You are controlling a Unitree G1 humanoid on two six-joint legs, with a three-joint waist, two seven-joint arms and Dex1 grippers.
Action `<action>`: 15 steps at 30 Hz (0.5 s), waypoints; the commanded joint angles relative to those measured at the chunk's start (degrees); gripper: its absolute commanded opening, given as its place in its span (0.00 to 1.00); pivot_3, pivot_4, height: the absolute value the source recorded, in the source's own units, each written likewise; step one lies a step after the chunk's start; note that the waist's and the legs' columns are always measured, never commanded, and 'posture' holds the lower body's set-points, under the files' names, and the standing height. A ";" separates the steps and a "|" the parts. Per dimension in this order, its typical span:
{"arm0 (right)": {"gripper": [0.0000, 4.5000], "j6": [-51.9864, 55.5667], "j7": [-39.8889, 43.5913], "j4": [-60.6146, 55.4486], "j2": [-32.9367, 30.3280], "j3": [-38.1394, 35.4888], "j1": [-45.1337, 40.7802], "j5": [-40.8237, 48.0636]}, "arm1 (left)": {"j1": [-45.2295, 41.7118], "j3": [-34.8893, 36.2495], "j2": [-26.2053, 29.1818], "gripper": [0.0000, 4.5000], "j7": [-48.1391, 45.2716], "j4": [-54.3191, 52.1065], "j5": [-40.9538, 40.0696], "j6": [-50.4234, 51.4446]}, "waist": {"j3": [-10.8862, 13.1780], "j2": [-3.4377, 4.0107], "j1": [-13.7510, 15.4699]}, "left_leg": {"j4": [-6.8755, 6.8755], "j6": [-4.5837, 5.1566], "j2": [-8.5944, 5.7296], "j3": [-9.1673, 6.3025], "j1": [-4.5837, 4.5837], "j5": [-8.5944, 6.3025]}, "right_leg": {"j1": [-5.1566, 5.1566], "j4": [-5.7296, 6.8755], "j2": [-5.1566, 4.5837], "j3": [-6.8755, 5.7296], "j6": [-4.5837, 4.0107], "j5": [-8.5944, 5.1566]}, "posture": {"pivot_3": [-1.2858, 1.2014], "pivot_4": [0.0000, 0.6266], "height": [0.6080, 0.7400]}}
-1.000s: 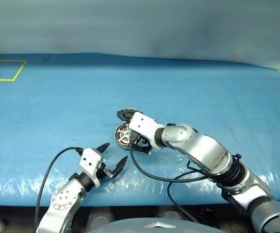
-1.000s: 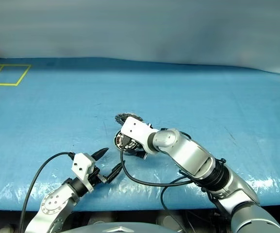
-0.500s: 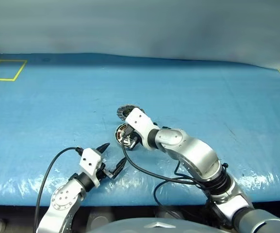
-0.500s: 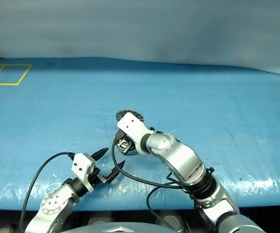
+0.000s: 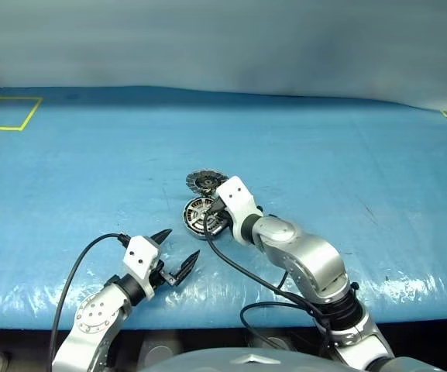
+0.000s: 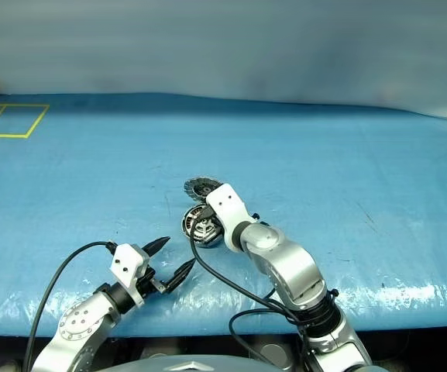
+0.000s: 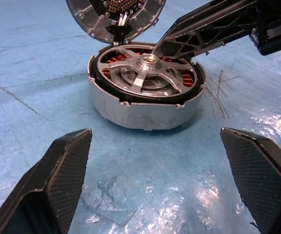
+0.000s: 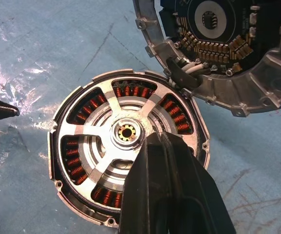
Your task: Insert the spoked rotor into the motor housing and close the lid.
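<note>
Rotor: you have the spoked rotor (image 8: 125, 134) lying in the motor housing (image 7: 142, 109), silver spokes over the copper windings; whether it is fully seated you cannot tell from here.
Housing place: it sits on the blue table cover (image 5: 324, 147), just in front of the lid (image 5: 205, 180), which touches its far edge.
Lid look: round, hinged open and leaning back, inner face showing a ring of small segments round a dark centre; wires join it to the housing.
Right claw: your right gripper (image 8: 167, 146) has its black fingers pressed together, empty, tips resting on the rotor beside the hub.
Left claw: your left gripper (image 7: 157, 161) stands spread wide, empty, near the housing and facing it.
Handling: the lid looks like stiff metal, likely weighty for its size and smooth; take it by the rim, clear of the wires.
</note>
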 commanded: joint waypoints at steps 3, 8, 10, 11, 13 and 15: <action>0.01 -0.24 0.07 -2.84 0.75 1.53 1.00 0.20 | 0.06 1.03 0.64 1.00 -0.04 -4.20 -1.16 1.27 | 0.00 0.00 -0.09 | -0.01 0.00 0.01 0.00 0.00 0.00 | -0.01 0.00 0.00 0.00 0.00 0.00 | 0.52 0.24 1.00; 0.01 -1.01 -0.22 -4.35 2.52 0.51 -0.09 0.62 | 0.21 0.93 0.49 1.00 0.18 -4.93 -1.16 2.13 | 0.01 0.01 -0.29 | -0.07 0.00 0.01 0.00 -0.04 0.00 | -0.05 0.00 0.01 0.00 0.00 0.00 | 0.52 0.24 1.00; 0.01 -1.63 0.37 -4.13 2.99 0.62 -0.54 1.01 | 0.16 0.84 0.41 1.00 0.18 -4.97 -1.14 2.27 | 0.01 0.01 -0.36 | -0.07 0.00 0.01 0.00 -0.05 0.00 | -0.06 0.00 0.01 0.00 0.00 0.00 | 0.52 0.24 1.00; 0.01 -2.00 0.57 -3.71 3.27 0.75 -0.74 1.06 | 0.10 0.81 0.37 1.00 0.17 -4.94 -1.13 2.27 | 0.01 0.01 -0.37 | -0.06 0.00 0.01 0.00 -0.05 0.00 | -0.06 0.00 0.01 0.00 0.00 0.00 | 0.52 0.24 1.00; 0.01 -3.07 0.72 -2.04 3.69 1.36 -1.06 0.68 | 0.00 0.79 0.29 1.00 0.17 -4.86 -1.07 2.19 | 0.01 0.02 -0.38 | -0.06 0.00 0.01 0.00 -0.05 0.00 | -0.06 0.00 0.01 0.00 -0.01 0.00 | 0.52 0.24 1.00; 0.01 -4.22 0.79 -0.42 3.82 2.10 -1.08 0.16 | -0.07 0.71 0.19 1.00 0.22 -4.81 -0.96 2.06 | 0.01 0.02 -0.37 | -0.06 0.00 0.01 0.00 -0.05 0.00 | -0.05 0.00 0.01 0.00 -0.01 0.00 | 0.52 0.24 1.00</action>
